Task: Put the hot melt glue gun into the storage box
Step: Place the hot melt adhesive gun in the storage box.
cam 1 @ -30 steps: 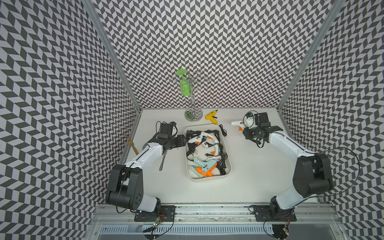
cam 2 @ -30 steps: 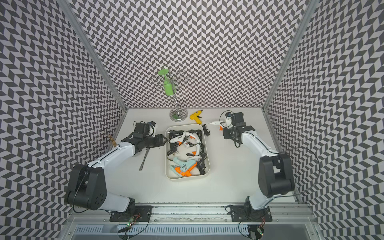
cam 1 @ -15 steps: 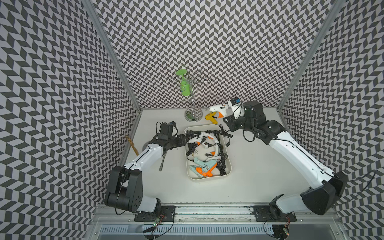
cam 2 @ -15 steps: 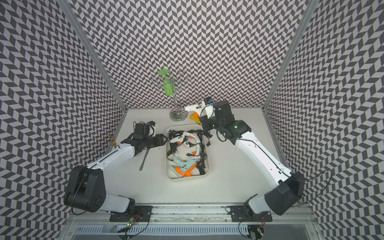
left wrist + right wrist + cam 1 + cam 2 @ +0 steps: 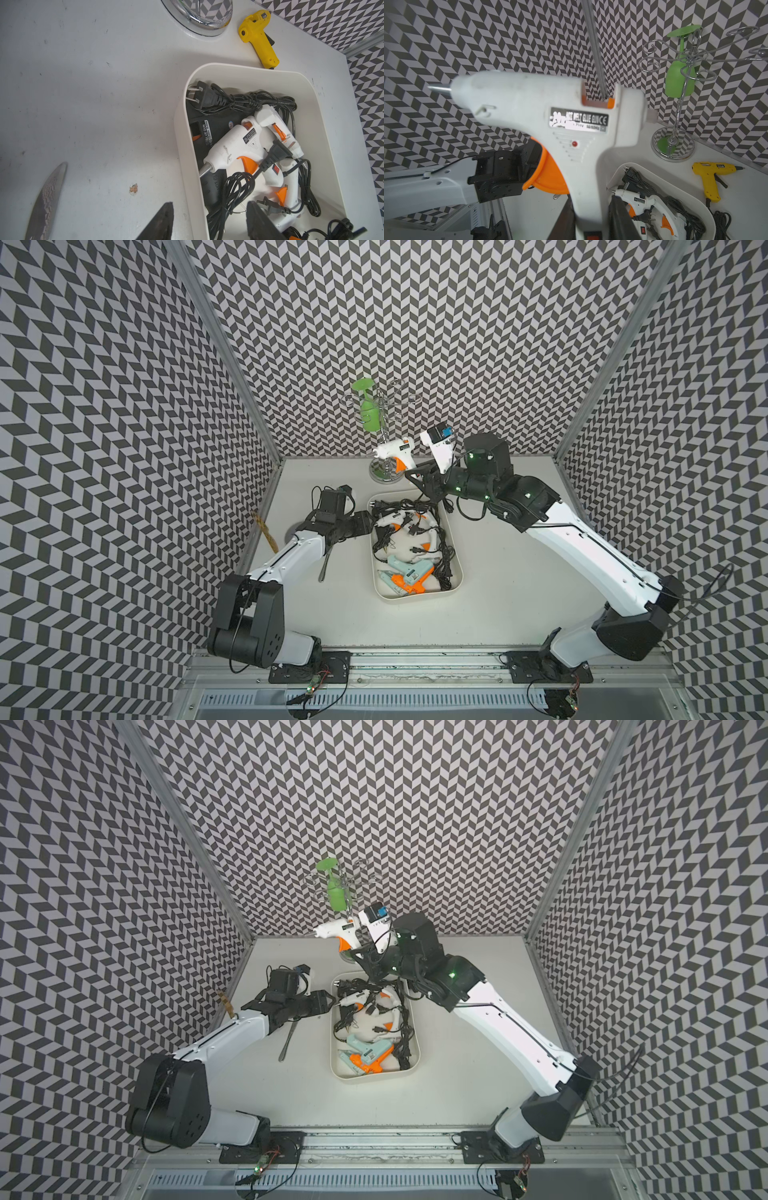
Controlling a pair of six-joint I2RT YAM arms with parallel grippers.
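**Carry under way, drop still to come**

At the left wall of the storage box (image 5: 415,598), the left gripper (image 5: 209,225) hangs with its jaws well apart and nothing between them. The box sits mid-worktop (image 5: 519,572) and already holds several guns and tangled cords.

Toward the far edge, the white hot melt glue gun (image 5: 392,450) is in the air in front of the chrome glass stand (image 5: 384,475), nozzle pointing left. The right gripper (image 5: 591,226) is closed narrowly on its handle. A yellow glue gun (image 5: 257,39) lies on the worktop just beyond the box's far wall.

The step in hand looks like transport. Next, the arm should bring the gun over the box's open middle, lower it and let go.

A second ago this gun was low near the worktop's far right. The right arm has since lifted it and swung it left, while the left arm has not moved.
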